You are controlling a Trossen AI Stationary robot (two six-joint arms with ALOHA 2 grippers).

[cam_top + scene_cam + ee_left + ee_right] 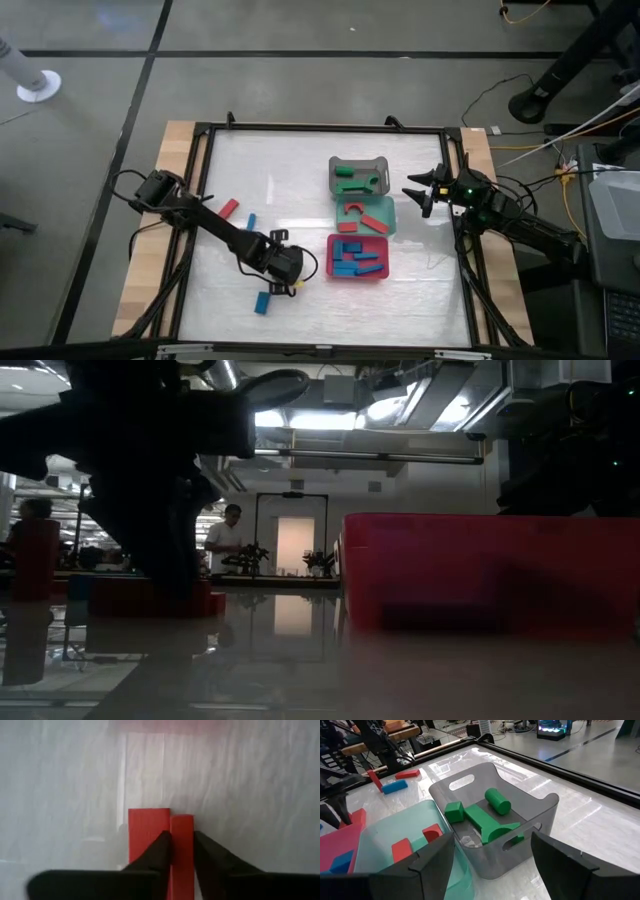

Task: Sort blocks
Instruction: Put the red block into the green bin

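Two red blocks lie side by side on the white table top. My left gripper [181,845] is shut on the narrower one [181,827]; the wider one [148,830] lies against it. In the high view the left gripper [290,275] hides both. A blue block [262,302] lies near the gripper, toward the table's near edge. Another red block [230,208] and a blue block [251,220] lie farther left. My right gripper [425,195] waits open beside the trays, and the right wrist view shows its wide gap [492,857]. My left gripper pinches the narrower red block between its two fingers, on the two long sides [182,847] near one end. The fingers come steeply from above and stand across the block. The block lies flat on the table, touching the wider red block.
Three trays stand right of centre: a grey one [336,180] with green blocks, a teal one [390,212] with red blocks, and a red one [332,258] with blue blocks. A black frame [200,200] borders the table. A person [230,538] stands far off in the room behind.
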